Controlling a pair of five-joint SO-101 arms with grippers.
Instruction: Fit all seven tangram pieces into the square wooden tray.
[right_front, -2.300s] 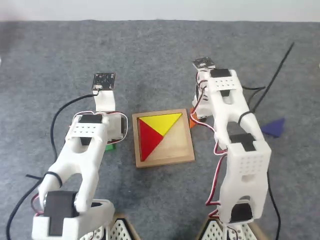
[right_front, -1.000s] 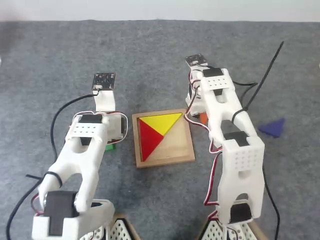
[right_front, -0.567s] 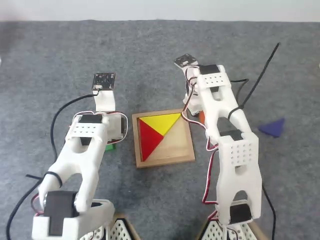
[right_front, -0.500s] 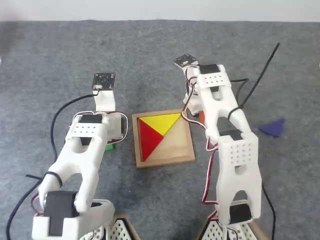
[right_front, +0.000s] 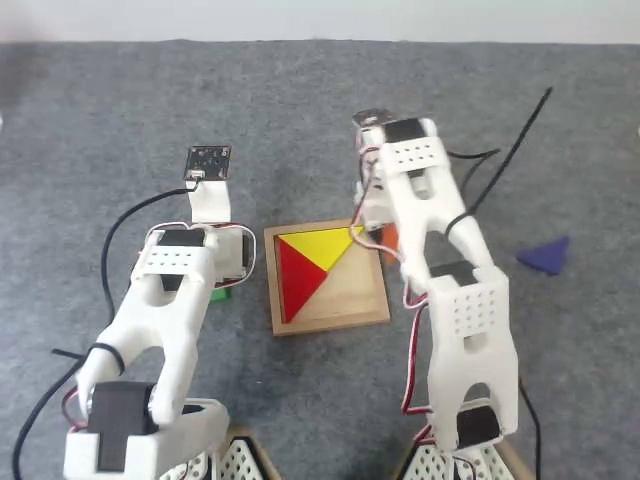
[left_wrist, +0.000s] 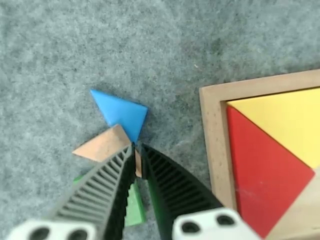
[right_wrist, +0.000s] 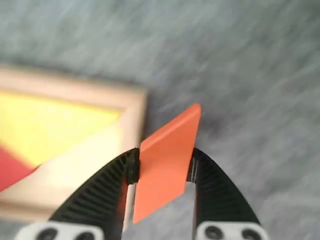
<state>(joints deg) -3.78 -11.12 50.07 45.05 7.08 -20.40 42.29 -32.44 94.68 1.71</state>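
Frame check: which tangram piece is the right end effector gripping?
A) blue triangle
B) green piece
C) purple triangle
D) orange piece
D: in the right wrist view the right end effector is clamped on the orange piece, near a corner of the wooden tray.

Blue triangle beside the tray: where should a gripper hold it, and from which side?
The blue triangle lies flat on the carpet, so probably from above, pinching across its wide free end, away from the corner beside the tan piece.
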